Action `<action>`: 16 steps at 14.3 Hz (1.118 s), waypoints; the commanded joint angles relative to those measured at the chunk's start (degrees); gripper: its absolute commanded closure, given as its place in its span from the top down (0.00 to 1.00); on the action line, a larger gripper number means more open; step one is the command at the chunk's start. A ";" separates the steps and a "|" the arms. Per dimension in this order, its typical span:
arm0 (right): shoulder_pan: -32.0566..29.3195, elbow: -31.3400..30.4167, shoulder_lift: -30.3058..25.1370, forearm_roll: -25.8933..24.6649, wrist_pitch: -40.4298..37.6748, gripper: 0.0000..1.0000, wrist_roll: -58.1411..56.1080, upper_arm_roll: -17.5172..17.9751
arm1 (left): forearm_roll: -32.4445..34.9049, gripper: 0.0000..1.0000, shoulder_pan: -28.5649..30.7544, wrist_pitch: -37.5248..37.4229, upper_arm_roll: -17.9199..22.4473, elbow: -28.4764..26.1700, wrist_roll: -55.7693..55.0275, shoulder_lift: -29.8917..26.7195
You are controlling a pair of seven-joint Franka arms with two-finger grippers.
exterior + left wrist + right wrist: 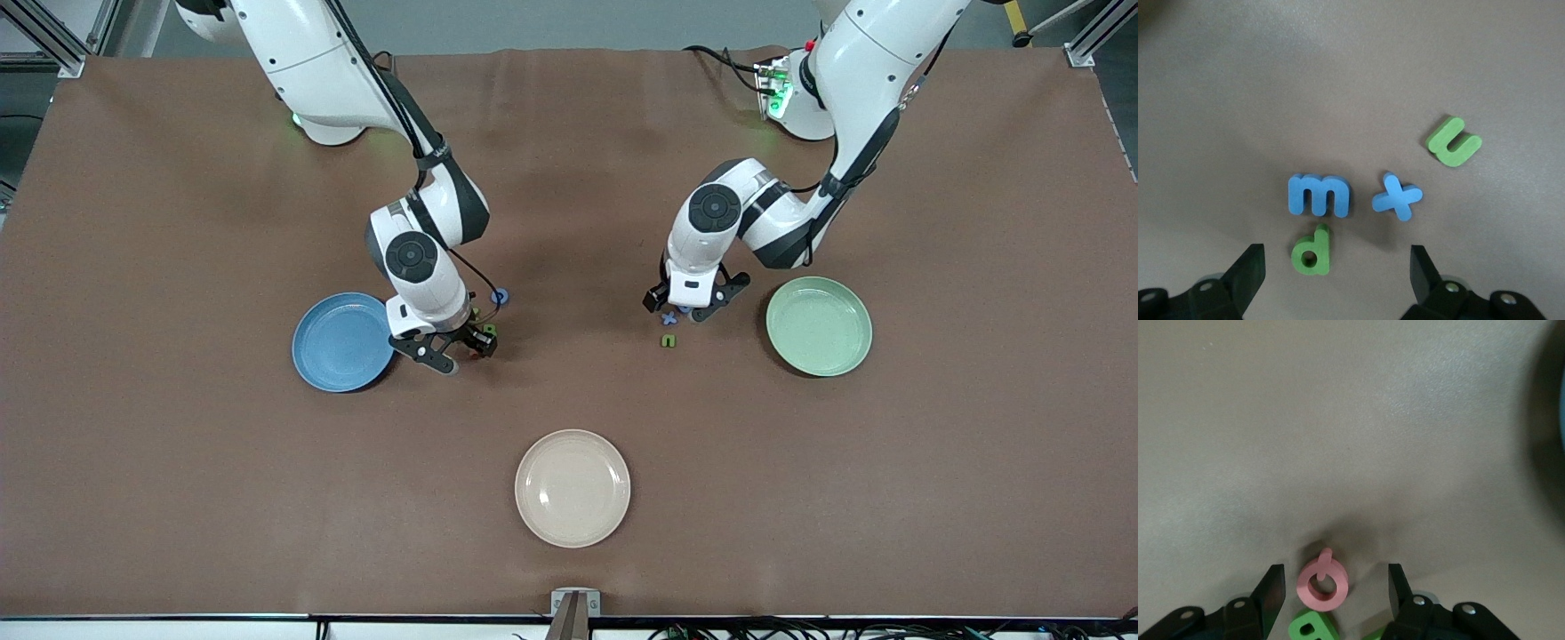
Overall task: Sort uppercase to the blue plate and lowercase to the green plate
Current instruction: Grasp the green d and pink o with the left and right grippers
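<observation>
The blue plate (342, 342), pale green plate (819, 325) and beige plate (573, 487) sit on a plain brown table (178, 462). The m (1319, 195) and x (1397, 197) are blue; the p (1312, 250) and n (1453, 141) are green. The Q (1323, 583) is pink, the B (1313, 628) green, and both arms are white with black grippers.

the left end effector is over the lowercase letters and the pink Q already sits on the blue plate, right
No. The pink Q lies on the table between the right end effector's fingers, not on the blue plate; the right wrist view shows it. The left end effector is over the lowercase letters.
</observation>
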 commanded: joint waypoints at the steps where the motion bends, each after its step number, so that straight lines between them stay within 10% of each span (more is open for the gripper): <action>1: 0.89 1.17 1.11 0.39 0.34 0.71 0.95 -0.61 | 1.58 0.91 0.21 0.86 -0.28 -0.28 -1.26 0.42; 12: 1.86 1.35 2.25 0.57 0.25 0.65 2.97 -0.44 | 4.75 0.69 0.30 1.47 -0.37 -1.51 -3.81 1.56; 16: 1.86 1.35 2.25 0.57 0.16 0.34 2.80 -0.17 | 4.75 0.62 0.30 1.47 -0.37 -1.42 -3.81 1.83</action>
